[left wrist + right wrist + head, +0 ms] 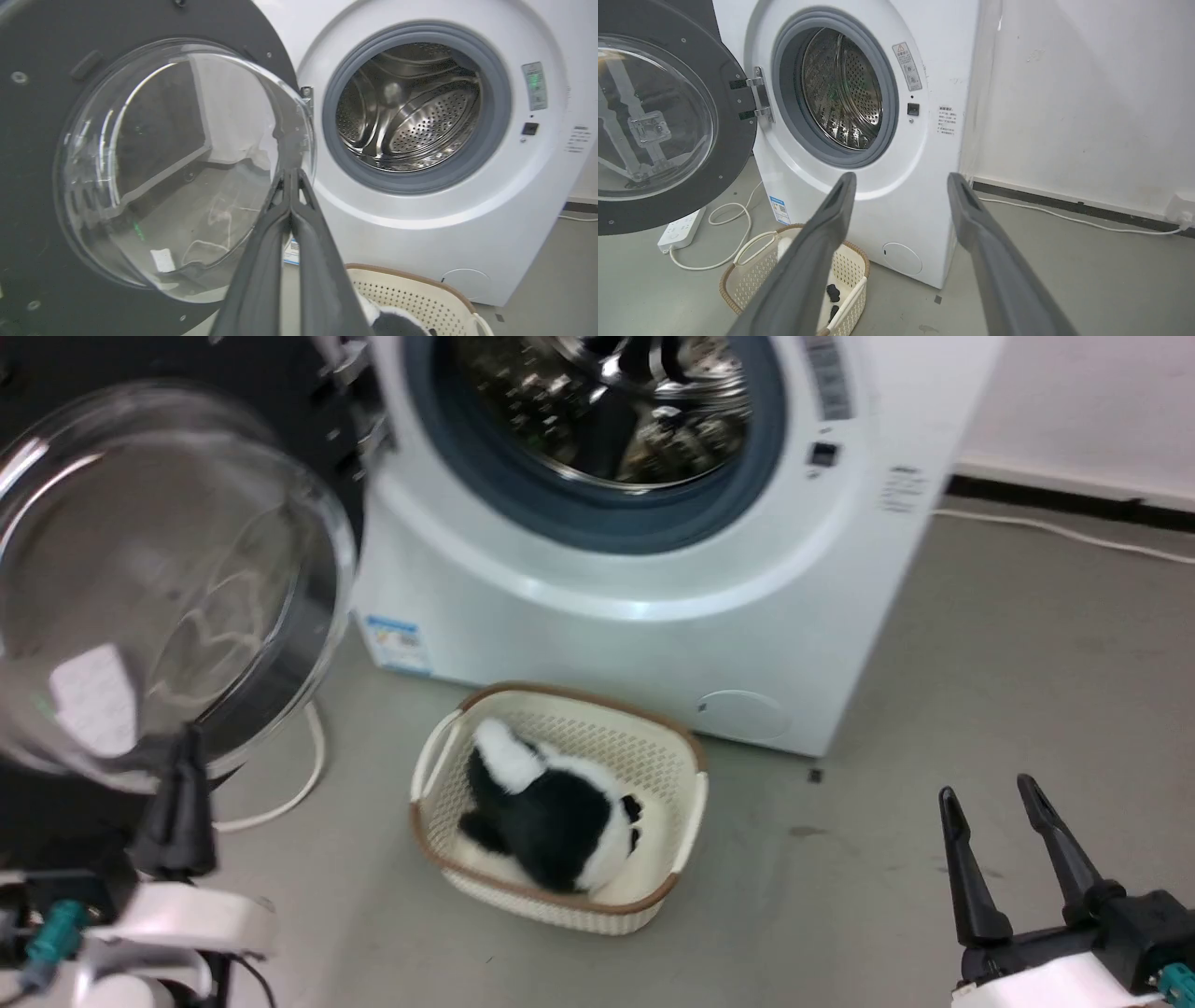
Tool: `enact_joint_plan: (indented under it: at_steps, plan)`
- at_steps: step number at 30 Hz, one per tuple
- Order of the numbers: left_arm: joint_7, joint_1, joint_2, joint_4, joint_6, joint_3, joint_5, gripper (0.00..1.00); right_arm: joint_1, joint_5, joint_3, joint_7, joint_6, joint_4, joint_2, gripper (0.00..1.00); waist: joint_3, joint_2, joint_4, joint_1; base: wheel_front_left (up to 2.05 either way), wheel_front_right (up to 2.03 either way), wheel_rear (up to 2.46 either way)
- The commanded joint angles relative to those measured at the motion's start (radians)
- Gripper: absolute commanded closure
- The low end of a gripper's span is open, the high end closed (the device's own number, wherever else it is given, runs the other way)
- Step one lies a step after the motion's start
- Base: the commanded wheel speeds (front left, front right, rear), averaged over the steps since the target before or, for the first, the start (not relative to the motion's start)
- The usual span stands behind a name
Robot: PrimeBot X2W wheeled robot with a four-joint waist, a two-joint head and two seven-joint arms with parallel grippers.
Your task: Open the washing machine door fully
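Left tool (191, 735): clenched, the two dark fingers pressed flat together with nothing between them. The tips lie over the right edge of the door's glass bowl; I cannot tell whether they touch it.
Right tool (987, 791): released, fingers spread wide and empty, over bare floor, well apart from the machine.
Washing machine door (28, 140): swung out on the left side of the machine's front, inner face toward the cameras. It has a broad black ring dotted with screws and a clear glass bowl bulging from its centre.
Hinge (759, 100): metal, on the door's edge next to the drum mouth.
Drum mouth (411, 107): uncovered, a grey rubber ring around a perforated steel drum.
Hard to read: the head view is smeared, and the door's top and left run off it. Reflections fill the glass. A small white patch seen through the bowl is the power strip on the floor; the labels on the machine front are illegible.
Laundry basket (560, 910): cream lattice with a brown rim, on the floor just in front of the machine, below the drum mouth.
Plush toy (551, 812): black and white, lying in the basket; in both wrist views the fingers cover part of it.
Filter flap (744, 714): small round white cover, low on the machine front.
Power strip (682, 228): white, on the floor under the open door, with a looped white cable (738, 219) beside it.
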Motion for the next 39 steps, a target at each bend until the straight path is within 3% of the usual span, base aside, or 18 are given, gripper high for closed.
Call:
enact_joint_plan:
  at_steps: [1, 2, 3, 13, 19, 39]
  plan:
    - [-0.004, 0.038, -0.02, -0.035, 0.001, -0.017, 0.013, 0.8, 0.022, 0.0, 0.002, -0.004, 0.001, -0.01, 0.001, 0.0, -0.046, 0.0, -0.06, 0.0002, 0.0, 0.0, 0.0]
    - [-0.004, 0.038, -0.02, -0.035, 0.001, -0.017, 0.013, 0.8, 0.022, 0.0, 0.002, -0.004, 0.001, -0.01, 0.001, 0.0, -0.046, 0.0, -0.06, 0.0002, 0.0, 0.0, 0.0]
    - [-0.004, 0.069, -0.037, -0.054, 0.007, -0.038, 0.025, 0.0, 0.034, 0.0, 0.011, -0.004, 0.001, -0.012, 0.001, 0.0, -0.06, 0.0, -0.085, 0.0002, 0.0, 0.0, 0.0]
    - [-0.002, 0.208, -0.108, -0.069, 0.052, -0.115, 0.068, 0.0, 0.074, 0.019, 0.038, -0.004, 0.001, -0.002, 0.001, 0.0, -0.095, 0.0, -0.17, 0.0002, 0.0, 0.0, 0.0]
    - [0.002, 0.256, -0.135, -0.08, 0.07, -0.143, 0.077, 0.0, 0.091, 0.018, 0.032, -0.004, 0.001, 0.014, 0.001, 0.0, -0.1, 0.0, -0.182, 0.0002, 0.0, 0.0, 0.0]
    - [0.028, 0.27, -0.138, -0.038, 0.095, -0.168, 0.071, 0.0, 0.103, 0.017, 0.038, -0.004, 0.001, 0.055, 0.001, 0.0, -0.11, 0.0, -0.193, 0.0002, 0.0, 0.0, 0.0]
